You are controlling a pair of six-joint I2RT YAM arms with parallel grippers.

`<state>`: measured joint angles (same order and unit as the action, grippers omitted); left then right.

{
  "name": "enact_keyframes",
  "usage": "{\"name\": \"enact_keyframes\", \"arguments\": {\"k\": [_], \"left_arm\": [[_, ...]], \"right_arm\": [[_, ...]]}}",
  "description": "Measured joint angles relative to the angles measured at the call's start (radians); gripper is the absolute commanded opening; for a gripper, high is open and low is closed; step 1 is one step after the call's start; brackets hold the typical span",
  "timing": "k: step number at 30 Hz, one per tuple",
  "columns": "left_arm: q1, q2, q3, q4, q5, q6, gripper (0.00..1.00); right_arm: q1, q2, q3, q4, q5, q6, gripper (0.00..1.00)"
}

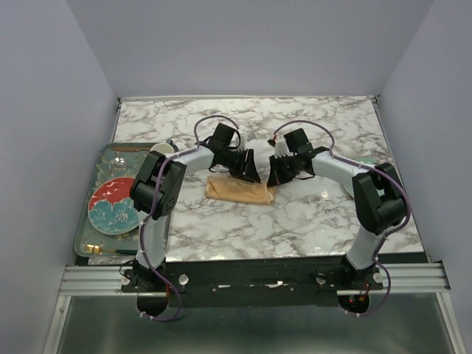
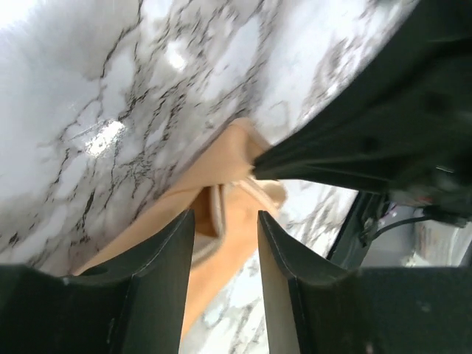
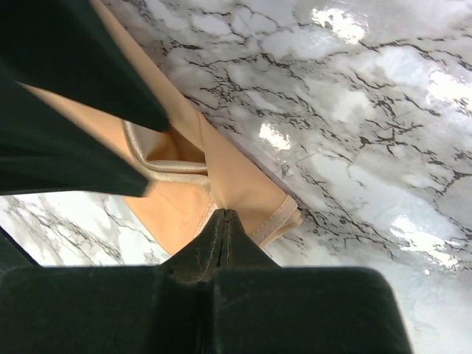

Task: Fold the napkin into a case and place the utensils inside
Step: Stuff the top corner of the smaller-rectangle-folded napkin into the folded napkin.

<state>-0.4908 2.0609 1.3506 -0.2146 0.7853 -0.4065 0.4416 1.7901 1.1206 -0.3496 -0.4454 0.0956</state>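
Left gripper point(image 2: 225, 221): jaws apart, straddling the napkin point(image 1: 237, 190), clamping nothing.
Right gripper point(image 3: 223, 215): jaws together, apparently pinching one layer at the cloth's right end.
Risk: with only that end held, a tug may drag the layers open.
Napkin: peach, satiny, a narrow folded strip mid-table with hemmed edges showing.

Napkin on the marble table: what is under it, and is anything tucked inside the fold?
The napkin lies folded on the marble table. Where the layers gape, only cloth shows. Deeper inside is hidden by the cloth itself.
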Motion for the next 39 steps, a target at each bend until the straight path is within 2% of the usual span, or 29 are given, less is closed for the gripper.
{"name": "enact_keyframes", "arguments": {"k": [2,5,6,9,10,15,22,31,37,39], "left_arm": [[0.016,-0.062,-0.037,0.043,0.0,-0.021,0.48],[0.041,-0.178,-0.089,0.111,0.002,-0.068,0.37],[0.049,-0.208,-0.103,0.129,0.005,-0.078,0.3],[0.058,-0.289,-0.172,0.175,0.016,-0.111,0.19],[0.055,-0.313,-0.207,0.182,0.02,-0.12,0.17],[0.032,-0.293,-0.319,0.199,0.028,-0.19,0.08],[-0.003,-0.188,-0.322,0.249,0.026,-0.253,0.04],[-0.064,-0.029,-0.216,0.315,0.012,-0.315,0.02],[-0.06,0.045,-0.174,0.341,0.018,-0.355,0.02],[-0.06,0.05,-0.172,0.349,0.019,-0.367,0.05]], "right_arm": [[-0.005,0.0,-0.003,0.0,0.0,0.01,0.01],[-0.007,0.0,-0.014,-0.002,0.0,0.022,0.01],[-0.007,0.0,-0.018,-0.003,0.0,0.028,0.01],[-0.008,0.0,-0.023,-0.005,0.0,0.04,0.01],[-0.009,0.0,-0.025,-0.005,0.0,0.045,0.01],[-0.01,-0.001,-0.028,-0.004,-0.002,0.077,0.01],[-0.01,-0.003,-0.029,-0.004,-0.004,0.103,0.01],[-0.01,-0.01,-0.037,-0.004,-0.02,0.118,0.01],[-0.012,-0.019,-0.042,-0.003,-0.047,0.126,0.01],[-0.012,-0.019,-0.043,-0.003,-0.051,0.126,0.01]]}}
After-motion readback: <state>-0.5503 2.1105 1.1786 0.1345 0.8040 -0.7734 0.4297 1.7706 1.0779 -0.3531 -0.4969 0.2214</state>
